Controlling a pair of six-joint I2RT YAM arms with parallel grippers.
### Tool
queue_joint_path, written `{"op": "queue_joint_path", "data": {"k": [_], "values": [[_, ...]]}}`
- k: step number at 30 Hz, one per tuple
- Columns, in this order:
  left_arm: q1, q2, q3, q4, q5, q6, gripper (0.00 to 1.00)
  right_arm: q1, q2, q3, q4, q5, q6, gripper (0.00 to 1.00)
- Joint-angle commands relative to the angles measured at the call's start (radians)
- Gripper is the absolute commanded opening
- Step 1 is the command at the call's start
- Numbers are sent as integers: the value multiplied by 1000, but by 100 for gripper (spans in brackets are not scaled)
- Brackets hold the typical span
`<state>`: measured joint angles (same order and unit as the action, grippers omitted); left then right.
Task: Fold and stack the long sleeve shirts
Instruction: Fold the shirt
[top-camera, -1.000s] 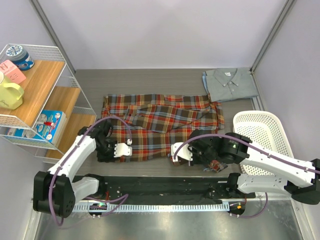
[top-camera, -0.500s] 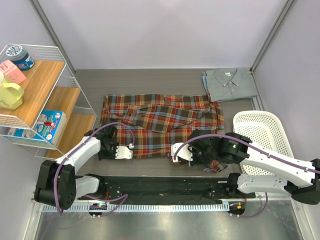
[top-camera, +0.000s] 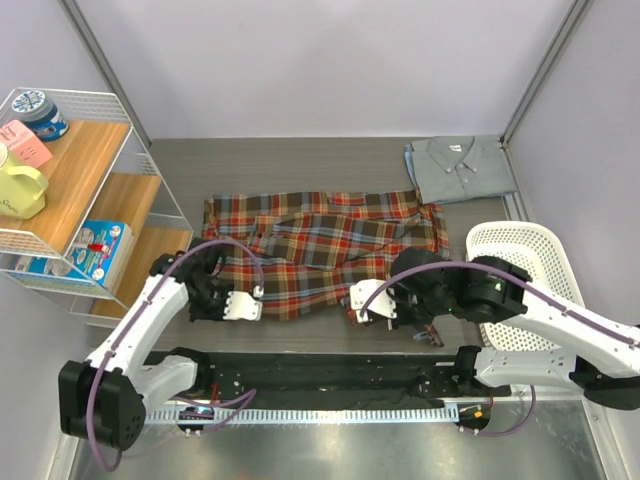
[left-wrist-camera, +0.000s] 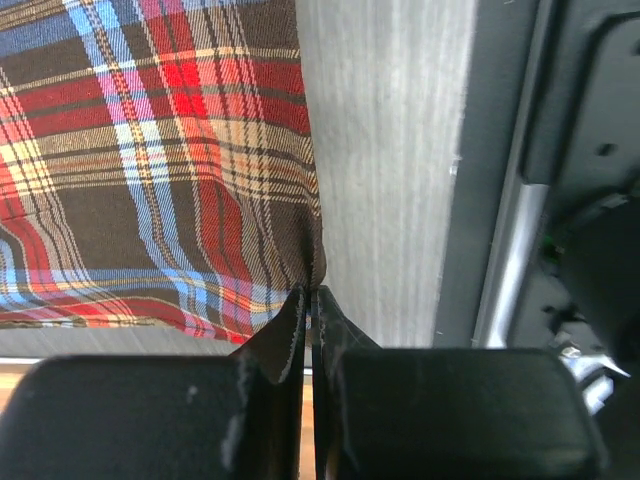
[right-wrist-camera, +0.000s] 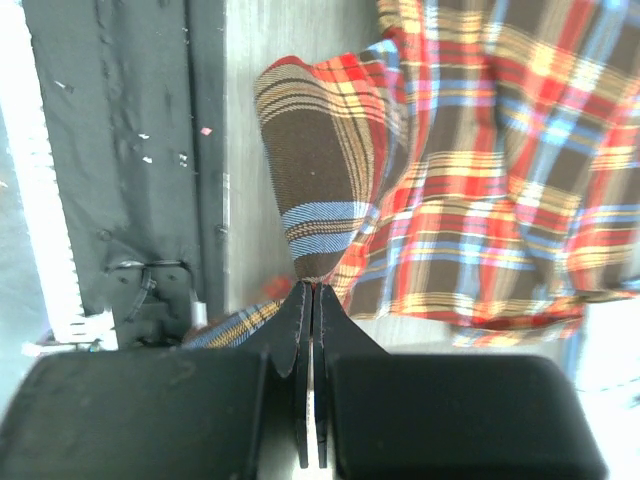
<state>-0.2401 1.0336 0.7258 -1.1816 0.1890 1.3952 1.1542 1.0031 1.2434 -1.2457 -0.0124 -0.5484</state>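
A: Where's the plaid shirt (top-camera: 320, 245) against the hands?
B: Spread flat on the table (top-camera: 300, 165), reaching away from both. The left gripper (left-wrist-camera: 310, 300) has its jaws pressed together on the near hem corner, with cloth puckering right at the tips. The right gripper (right-wrist-camera: 307, 292) is closed the same way on a bunched bit of the near edge, a fold humped up just ahead of it
A: And the grey-blue shirt (top-camera: 460, 168)?
B: Folded, well beyond the right gripper and off to its right, touched by neither
A: How will the plaid one behave?
B: Light, soft and limp, I'd say. It will likely sag between the two pinches and drag on the table, so thin pinches may slip. Corners and hem look like the sensible holds, both raised together to keep the edge straight
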Motion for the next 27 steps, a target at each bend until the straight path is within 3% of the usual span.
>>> {"op": "queue_joint_path", "data": {"k": [1,6,14,17,27], "values": [[30,60,105,-84,61,-34,0,-5,0,77,-41,96,-117,1],[71,236,297,-59,84,-120,0,-77,2,65,-8,161,-336,1],[78,434,501,16,53,-182,0,-555,233,224,49,-102,-724,1],[79,493,561,30,44,-217,0,-667,357,315,60,-164,-815,1],[79,602,652,118,-72,-269,0,-797,658,507,98,-271,-1008,1]]}}
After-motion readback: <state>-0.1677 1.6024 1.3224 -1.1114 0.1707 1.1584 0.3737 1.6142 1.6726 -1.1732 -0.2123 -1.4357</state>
